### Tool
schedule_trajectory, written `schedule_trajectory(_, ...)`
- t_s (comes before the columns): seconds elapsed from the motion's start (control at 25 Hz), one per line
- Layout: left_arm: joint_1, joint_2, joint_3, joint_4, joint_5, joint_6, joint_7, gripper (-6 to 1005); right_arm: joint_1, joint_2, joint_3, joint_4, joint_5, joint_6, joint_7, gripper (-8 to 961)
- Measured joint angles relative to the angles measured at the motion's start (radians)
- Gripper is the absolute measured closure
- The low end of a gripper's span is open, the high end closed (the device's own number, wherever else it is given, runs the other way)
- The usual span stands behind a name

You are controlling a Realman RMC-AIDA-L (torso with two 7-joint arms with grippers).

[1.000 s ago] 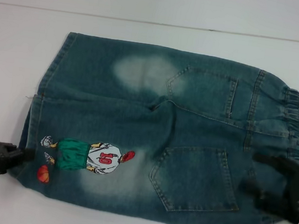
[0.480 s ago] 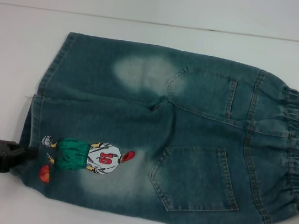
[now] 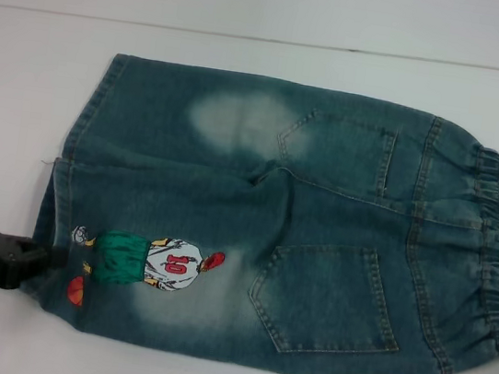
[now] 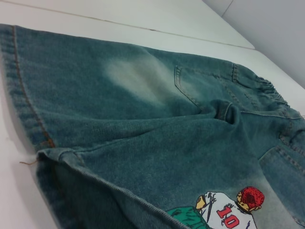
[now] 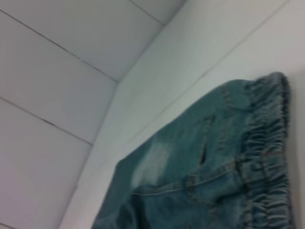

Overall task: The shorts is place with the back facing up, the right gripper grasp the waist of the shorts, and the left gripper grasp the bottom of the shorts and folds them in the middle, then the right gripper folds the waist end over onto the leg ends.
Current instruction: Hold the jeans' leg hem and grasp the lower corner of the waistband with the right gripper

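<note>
While the blue denim shorts (image 3: 273, 218) lie flat, back up, on the white desk (image 3: 17, 117) | left end effector (image 3: 30, 260) meets the near leg hem, grip unclear | right end effector unseen; advice: pinch both layers.

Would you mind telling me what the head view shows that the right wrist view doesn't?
Only the head view shows the left hand at the leg hem, the embroidered player and the lower back pocket. Only the right wrist view shows the tiled wall. Both show the shorts, their elastic waistband and the white table.
</note>
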Motion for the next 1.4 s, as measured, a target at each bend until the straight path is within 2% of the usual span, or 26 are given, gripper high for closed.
schedule_trajectory(0.48, -0.002, 0.000, 0.012, -0.003, 0.001, 0.000, 0.000, 949, 0.014, 0.008, 0.002, 0.008, -0.032, 0.069, 0.005, 11)
schedule_trajectory(0.68, -0.002, -0.002, 0.014, -0.003, 0.001, 0.000, 0.000, 950, 0.028, 0.019, -0.004, 0.002, -0.033, 0.085, 0.006, 12)
schedule_trajectory(1.4, -0.007, 0.000, 0.014, -0.002, 0.000, 0.011, 0.000, 949, 0.072, 0.039, -0.008, 0.001, -0.089, 0.141, 0.006, 13)
